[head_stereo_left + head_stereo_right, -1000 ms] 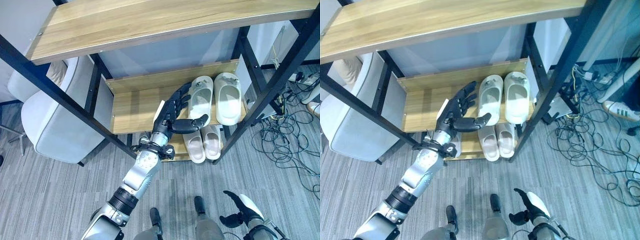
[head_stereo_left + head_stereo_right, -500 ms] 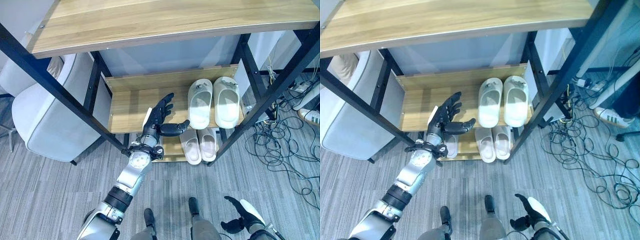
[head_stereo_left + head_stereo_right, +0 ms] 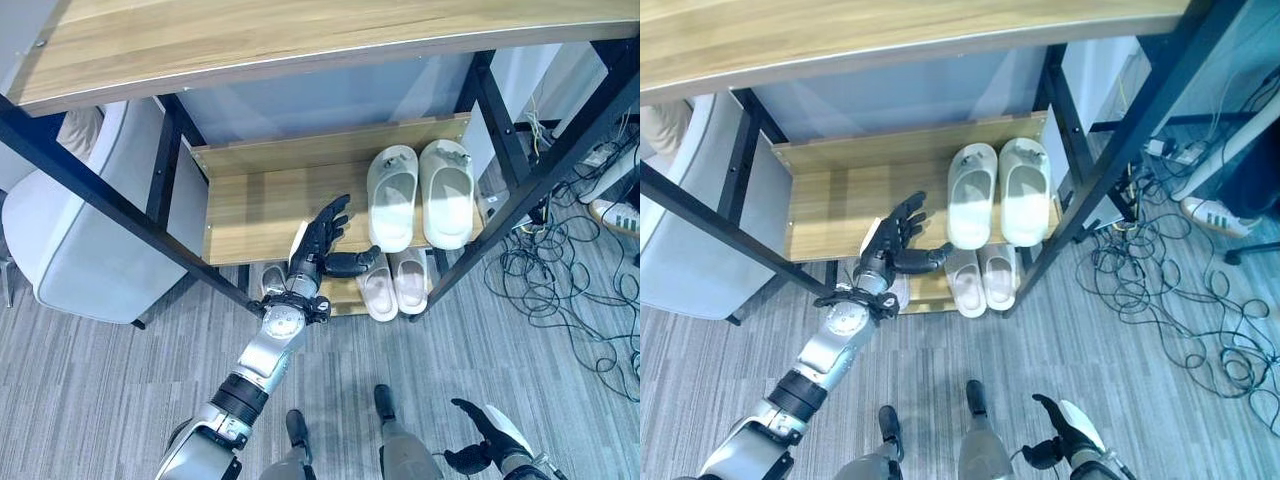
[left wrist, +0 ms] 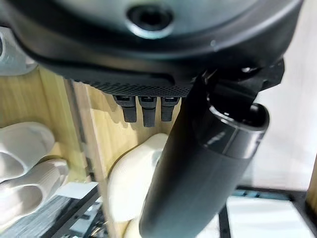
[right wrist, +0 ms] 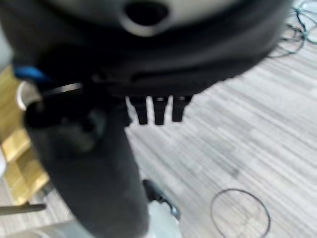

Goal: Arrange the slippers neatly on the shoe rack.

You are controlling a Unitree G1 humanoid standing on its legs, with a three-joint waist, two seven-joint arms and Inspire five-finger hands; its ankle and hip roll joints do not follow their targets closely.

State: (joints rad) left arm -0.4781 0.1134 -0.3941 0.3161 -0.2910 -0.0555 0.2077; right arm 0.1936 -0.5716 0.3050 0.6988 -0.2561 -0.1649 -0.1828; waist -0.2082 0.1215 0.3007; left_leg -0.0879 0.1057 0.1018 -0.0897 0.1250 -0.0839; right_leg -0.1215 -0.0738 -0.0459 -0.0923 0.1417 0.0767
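The left hand (image 3: pixel 322 238) has drawn back from the pair of white slippers (image 3: pixel 419 193) on the middle shelf (image 3: pixel 262 205) of the shoe rack (image 3: pixel 120 208). It is now released, fingers straight, holding nothing, in front of the shelf edge. That pair lies side by side; a second pair (image 3: pixel 393 282) sits on the lower shelf. The right hand (image 3: pixel 482 446) hangs low over the floor, relaxed and empty. Placement appears complete.

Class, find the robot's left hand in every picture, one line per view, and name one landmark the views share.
Left eye view: left hand, open, before the middle shelf's front edge.
Right eye view: same hand, left of centre.
Left wrist view: its fingers and thumb, close up.
Right wrist view: no left hand.
Shared landmark: the pale slippers on the middle shelf.
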